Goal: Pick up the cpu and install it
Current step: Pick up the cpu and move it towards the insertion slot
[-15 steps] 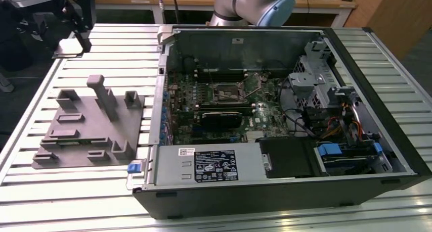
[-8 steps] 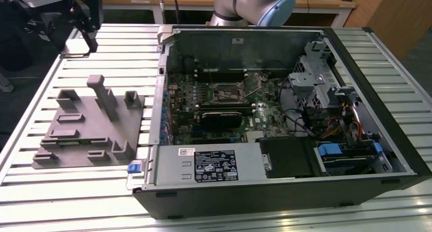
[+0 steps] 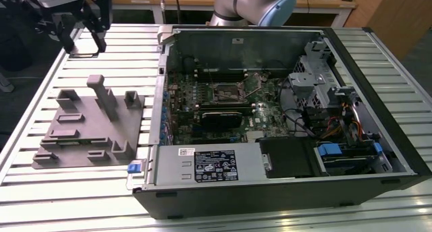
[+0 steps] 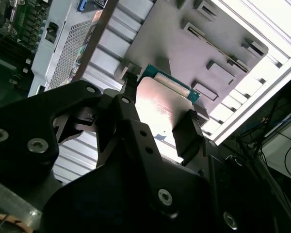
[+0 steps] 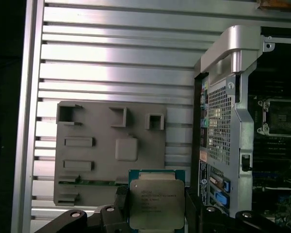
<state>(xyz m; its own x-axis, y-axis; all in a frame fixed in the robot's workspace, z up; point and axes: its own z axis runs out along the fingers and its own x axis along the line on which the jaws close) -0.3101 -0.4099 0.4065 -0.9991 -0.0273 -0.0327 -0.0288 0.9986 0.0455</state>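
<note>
First wrist view: cpu [image 5: 156, 203] apparently gripped inside end effector [image 5: 156, 208]

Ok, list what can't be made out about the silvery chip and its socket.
The silvery square cpu: one edge cropped by the first wrist view's frame, sides covered by black gripper fingers.
Its face in the second wrist view: washed out by glare.
The square motherboard socket: contacts too small in the exterior view, cropped in the first wrist view.
</note>
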